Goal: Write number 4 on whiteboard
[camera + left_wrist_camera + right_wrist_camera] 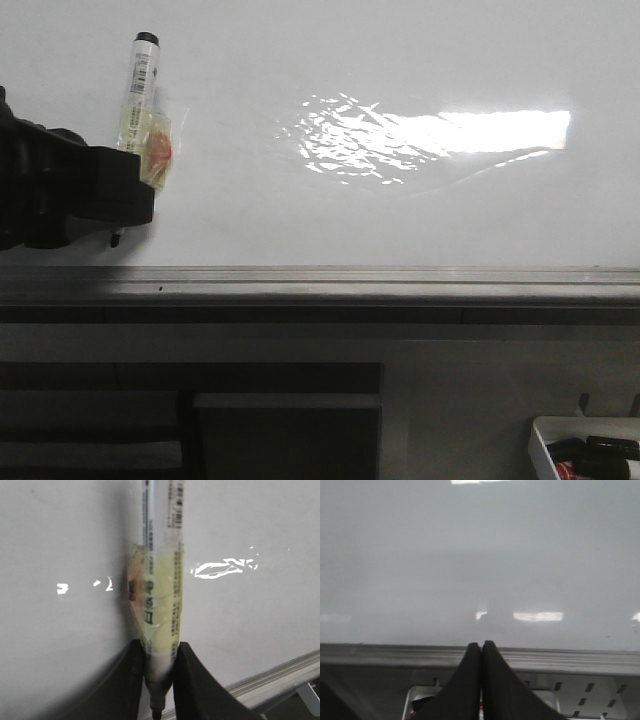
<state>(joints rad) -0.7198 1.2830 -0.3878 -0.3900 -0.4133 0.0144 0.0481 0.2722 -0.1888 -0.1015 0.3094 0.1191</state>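
Hidden or unclear: no drawn digit can be made out on the whiteboard [400,60] in any view; the surface near the marker tip looks blank, though glare and shadow cover parts of it. The left arm is cut off by the frame edge in the front view, only its black end section showing. The marker's lower barrel is hidden between the fingers. The right arm shows only in its own wrist view, as two dark fingers. The contents of the white tray [548,440] at lower right are dark markers with some red on them.

Marker [140,95]: pale barrel with barcode print, black cap end uppermost, yellowish tape or padding wrapped round its middle with a reddish patch. Long axis near vertical in the front view, leaning slightly right at the top; the dark tip points down toward the grey rail [350,280], just above it, at the board's lower left.

Left gripper [159,677]: clamped on the marker's lower barrel, fingers [132,680] pressing either side, set low and left against the board.

Right gripper [481,680]: fingers pressed together, holding nothing, aimed at the rail with the whiteboard above and the tray below.
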